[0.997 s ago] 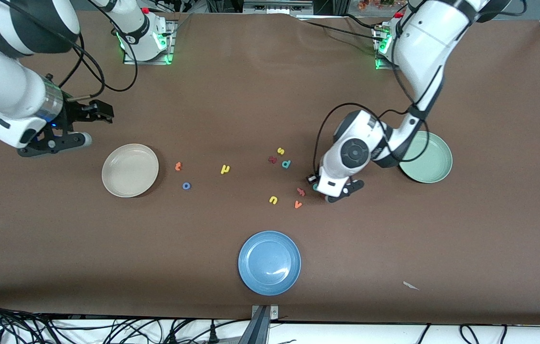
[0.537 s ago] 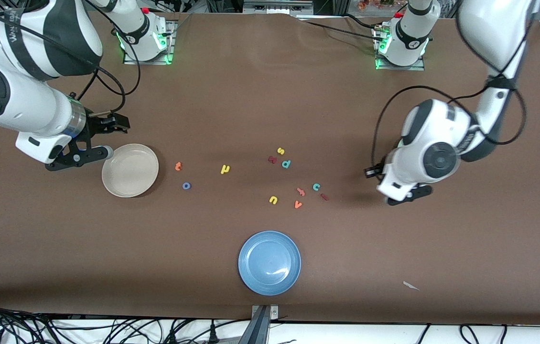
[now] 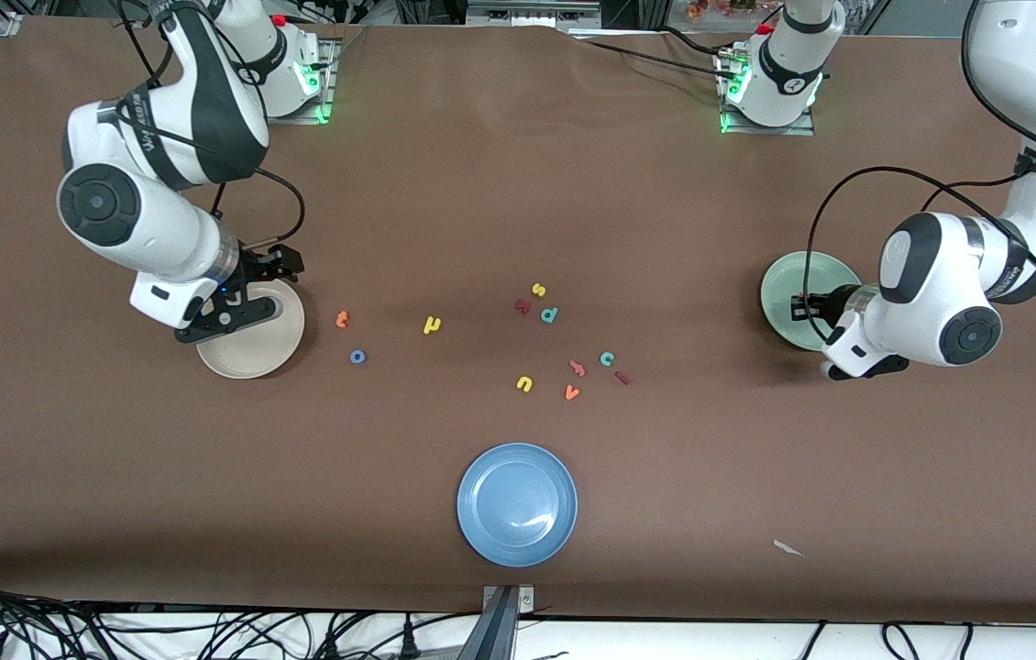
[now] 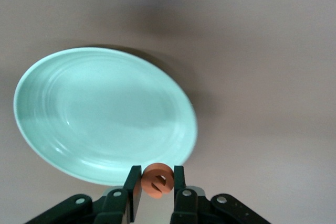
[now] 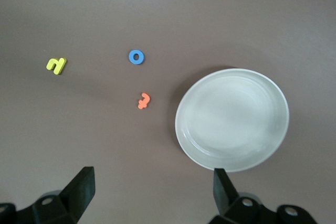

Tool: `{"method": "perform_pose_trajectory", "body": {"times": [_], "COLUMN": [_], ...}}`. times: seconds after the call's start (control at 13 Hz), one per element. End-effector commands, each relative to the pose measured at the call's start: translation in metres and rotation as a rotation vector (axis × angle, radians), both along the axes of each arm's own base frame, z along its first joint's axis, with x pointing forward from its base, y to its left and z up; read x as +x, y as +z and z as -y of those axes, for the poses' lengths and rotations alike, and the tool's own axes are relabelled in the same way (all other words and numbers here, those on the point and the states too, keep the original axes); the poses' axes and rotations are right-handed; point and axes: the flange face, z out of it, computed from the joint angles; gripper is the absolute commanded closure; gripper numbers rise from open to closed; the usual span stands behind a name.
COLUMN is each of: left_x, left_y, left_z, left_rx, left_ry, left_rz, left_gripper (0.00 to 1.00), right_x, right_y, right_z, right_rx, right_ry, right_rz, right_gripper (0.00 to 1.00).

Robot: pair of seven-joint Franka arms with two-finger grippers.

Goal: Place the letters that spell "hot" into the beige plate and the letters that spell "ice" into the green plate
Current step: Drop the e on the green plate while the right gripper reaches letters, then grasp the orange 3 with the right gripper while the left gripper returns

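My left gripper (image 3: 800,309) (image 4: 157,183) is shut on the orange e (image 4: 157,179) and hangs over the rim of the green plate (image 3: 793,275) (image 4: 105,114). The teal c (image 3: 607,358) and dark red i (image 3: 623,378) lie mid-table. My right gripper (image 3: 270,286) (image 5: 153,178) is open and empty over the edge of the beige plate (image 3: 252,356) (image 5: 232,119). Beside that plate lie the orange t (image 3: 342,319) (image 5: 143,100), blue o (image 3: 358,357) (image 5: 136,56) and yellow h (image 3: 431,324) (image 5: 56,65).
Other letters sit mid-table: yellow s (image 3: 538,290), teal p (image 3: 549,314), a dark red one (image 3: 523,306), yellow u (image 3: 524,384), orange v (image 3: 571,392), another orange one (image 3: 578,368). A blue plate (image 3: 516,504) lies nearer the camera. A white scrap (image 3: 788,548) lies near the front edge.
The left gripper has lifted off the letter cluster and travelled to the green plate, uncovering the c and i. The right gripper has swung in from the table's end to the beige plate.
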Motion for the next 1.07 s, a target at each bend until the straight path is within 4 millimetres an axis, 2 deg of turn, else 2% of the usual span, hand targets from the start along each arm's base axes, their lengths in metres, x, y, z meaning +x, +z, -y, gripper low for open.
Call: {"method": "perform_pose_trajectory", "body": {"times": [0.0, 0.08, 0.15, 0.23, 0.38, 0.69, 0.77, 0.92, 1.0], "left_x": [-0.024, -0.026, -0.026, -0.023, -0.005, 0.034, 0.045, 0.059, 0.063], "left_y": [-0.027, -0.03, -0.031, -0.026, -0.002, 0.042, 0.045, 0.052, 0.049], "left_z": [-0.004, -0.006, -0.009, -0.01, -0.002, 0.069, 0.085, 0.137, 0.156], "left_rx": [-0.027, -0.028, -0.028, -0.027, -0.013, 0.019, 0.026, -0.002, 0.003], "left_ry": [-0.011, -0.006, 0.0, 0.003, 0.023, 0.165, 0.227, 0.327, 0.418], "left_rz": [0.016, 0.011, 0.01, 0.02, 0.069, 0.163, 0.178, 0.238, 0.271], "left_gripper": [0.95, 0.69, 0.18, 0.0, 0.0, 0.0, 0.0, 0.0, 0.0], "right_x": [-0.016, -0.016, -0.021, -0.021, -0.022, -0.025, -0.026, -0.026, -0.026], "right_y": [-0.022, -0.039, -0.053, -0.066, -0.094, -0.142, -0.155, -0.176, -0.184], "right_z": [-0.013, -0.014, -0.022, -0.024, -0.027, -0.029, -0.029, -0.028, -0.028], "right_rx": [0.026, 0.019, 0.022, 0.028, 0.053, 0.064, 0.069, 0.078, 0.079], "right_ry": [-0.074, -0.135, -0.144, -0.182, -0.257, -0.315, -0.321, -0.326, -0.329], "right_rz": [0.04, 0.044, 0.042, 0.043, 0.016, -0.018, -0.007, 0.011, 0.014], "right_gripper": [0.0, 0.0, 0.0, 0.0, 0.0, 0.0, 0.0, 0.0, 0.01]}}
